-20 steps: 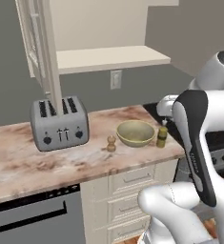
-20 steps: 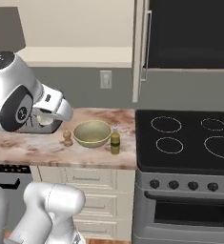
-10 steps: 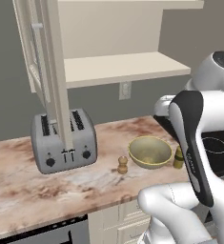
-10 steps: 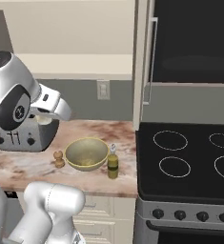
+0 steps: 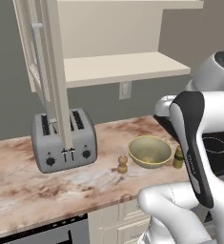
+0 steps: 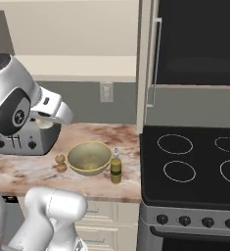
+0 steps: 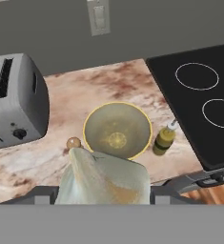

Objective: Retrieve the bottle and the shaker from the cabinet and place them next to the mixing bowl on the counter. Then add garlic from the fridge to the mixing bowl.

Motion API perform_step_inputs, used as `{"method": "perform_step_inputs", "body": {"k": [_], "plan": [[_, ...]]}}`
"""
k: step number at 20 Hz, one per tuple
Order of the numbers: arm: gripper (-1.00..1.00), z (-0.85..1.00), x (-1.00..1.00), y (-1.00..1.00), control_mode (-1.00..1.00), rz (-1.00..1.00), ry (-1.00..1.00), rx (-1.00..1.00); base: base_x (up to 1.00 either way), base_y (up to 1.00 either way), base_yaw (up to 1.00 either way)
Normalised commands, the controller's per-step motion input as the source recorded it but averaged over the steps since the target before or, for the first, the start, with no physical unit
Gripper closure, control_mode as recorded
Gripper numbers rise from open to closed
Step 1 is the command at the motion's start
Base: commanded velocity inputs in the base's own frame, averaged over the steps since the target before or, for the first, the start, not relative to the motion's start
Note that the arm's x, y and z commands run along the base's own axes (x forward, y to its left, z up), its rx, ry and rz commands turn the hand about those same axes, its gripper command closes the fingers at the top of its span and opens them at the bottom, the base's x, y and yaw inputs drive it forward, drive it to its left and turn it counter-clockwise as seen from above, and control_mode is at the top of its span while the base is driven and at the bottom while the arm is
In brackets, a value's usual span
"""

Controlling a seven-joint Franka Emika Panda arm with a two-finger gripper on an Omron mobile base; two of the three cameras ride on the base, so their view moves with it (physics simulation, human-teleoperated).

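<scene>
Your gripper (image 7: 103,190) holds the garlic (image 7: 104,178) just short of the mixing bowl (image 7: 116,129): a light, lumpy, papery bulb; keep the pinch across its widest part

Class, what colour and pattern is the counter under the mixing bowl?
The counter is marbled brown and beige stone; the hand view shows it best.

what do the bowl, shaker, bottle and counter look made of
Bowl: glazed ceramic, perhaps; smooth pale olive-yellow with a soft sheen.
Shaker: wood, going by its matte brown turned shape and round knob.
Bottle: seemingly glass, olive-yellow with a dark label band and a thin pale spout.
Counter: polished stone, marbled brown and beige.
All is rendered, so these are looks only.
</scene>
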Motion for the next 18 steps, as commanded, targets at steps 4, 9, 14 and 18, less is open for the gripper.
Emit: {"method": "perform_step_inputs", "body": {"k": [4,9,14,18], "plan": [[1.00,0.00,0.02,0.00,-1.00,0.00,0.02,0.00,0.00,0.00,0.00],[1.00,0.08,0.52,0.00,-1.00,0.00,0.31,0.00,0.00,0.00,0.00],[1.00,-0.01,0.35,-0.06,-1.00,0.02,0.16,0.00,0.00,0.00,0.00],[1.00,-0.53,0.20,-0.09,-1.00,0.04,-0.12,0.00,0.00,0.00,0.00]]}}
